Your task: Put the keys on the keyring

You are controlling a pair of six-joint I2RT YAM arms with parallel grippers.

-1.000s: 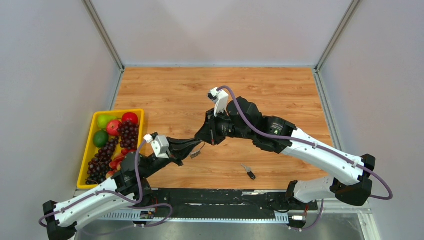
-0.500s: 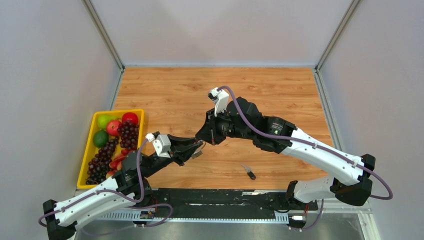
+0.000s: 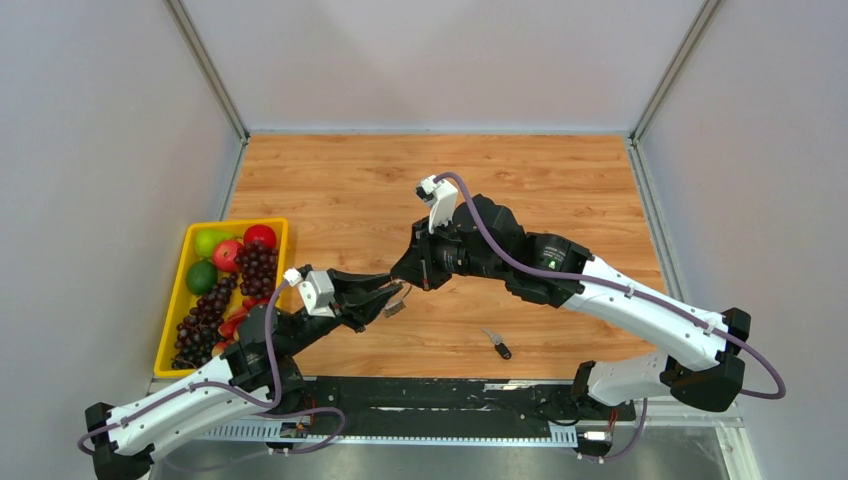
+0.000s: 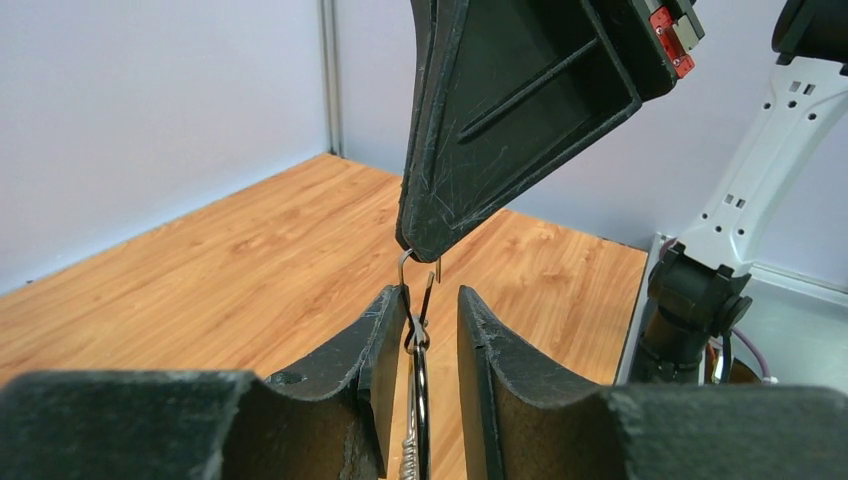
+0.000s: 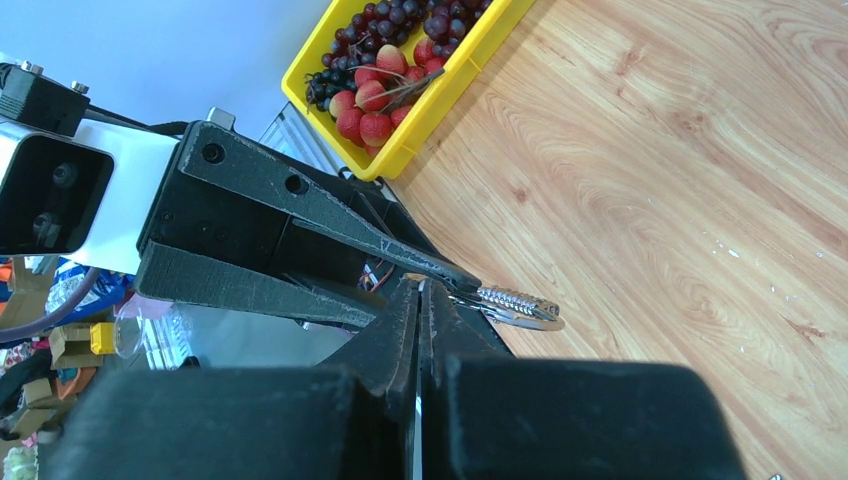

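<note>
Our left gripper [image 4: 430, 305] straddles the thin silver wire keyring [image 4: 416, 400], fingers nearly closed, so the right gripper [image 4: 420, 245], clamped on its top, can probably pry it open.

Left fingers [image 4: 382, 345] nearly closed, right fingers [image 5: 396, 340] clamped, tips meeting.

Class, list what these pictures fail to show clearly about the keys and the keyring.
Top view: the keyring is too small to count its keys.
Left wrist: the left gripper hides the ring's lower part; clamping unclear.
Right wrist: the right gripper hides where it pinches the ring.
Top view: the black-headed key, teeth too small.
</note>
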